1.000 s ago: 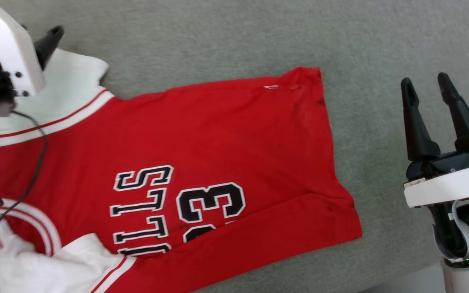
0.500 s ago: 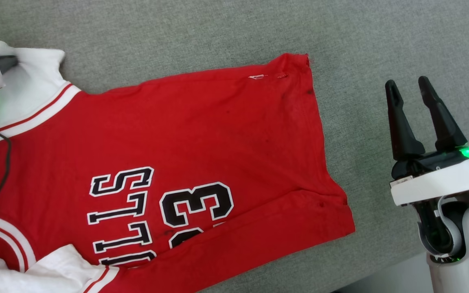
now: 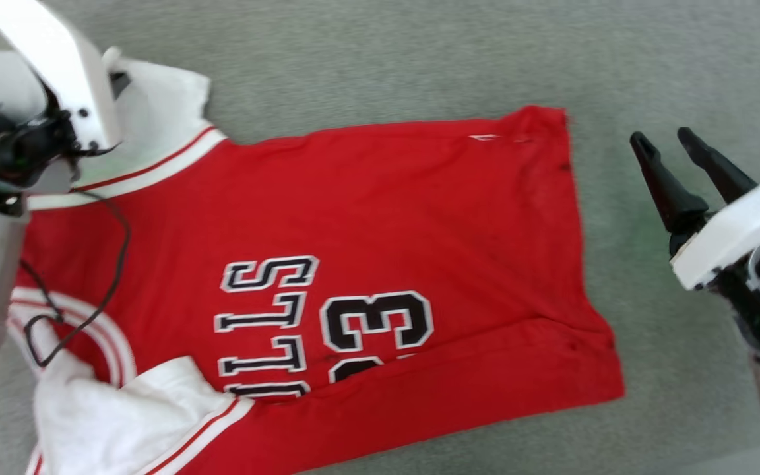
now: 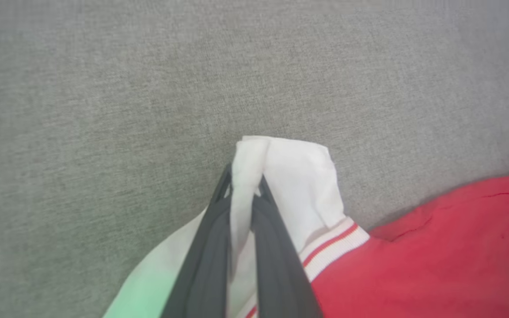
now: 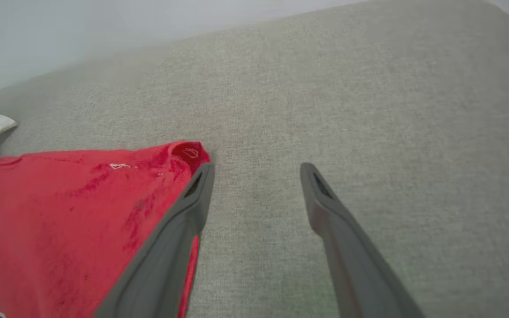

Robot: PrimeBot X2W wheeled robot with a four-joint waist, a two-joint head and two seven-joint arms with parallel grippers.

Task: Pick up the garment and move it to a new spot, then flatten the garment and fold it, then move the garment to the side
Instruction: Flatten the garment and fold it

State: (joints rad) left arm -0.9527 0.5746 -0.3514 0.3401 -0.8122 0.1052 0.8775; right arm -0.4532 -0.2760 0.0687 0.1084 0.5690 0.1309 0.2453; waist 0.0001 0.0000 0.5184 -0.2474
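The garment, a red jersey with black white-outlined lettering, lies spread on the grey surface with its hem toward the right. In the left wrist view my left gripper is shut on a fold of the garment's far white sleeve, beside the red body. From the head camera that gripper sits at the upper left, mostly hidden behind its white wrist housing. My right gripper stands open to the right of the hem, holding nothing. Its left finger is close to the garment's far hem corner.
A grey fabric surface carries everything. A thin black cable from my left arm hangs over the garment's collar side. The near white sleeve is bunched at the lower left. A pale wall lies behind the surface's far edge.
My left gripper has shut on the far white sleeve. The head camera has shifted, so the whole picture moved. My right gripper now tilts leftward toward the hem and stays open.
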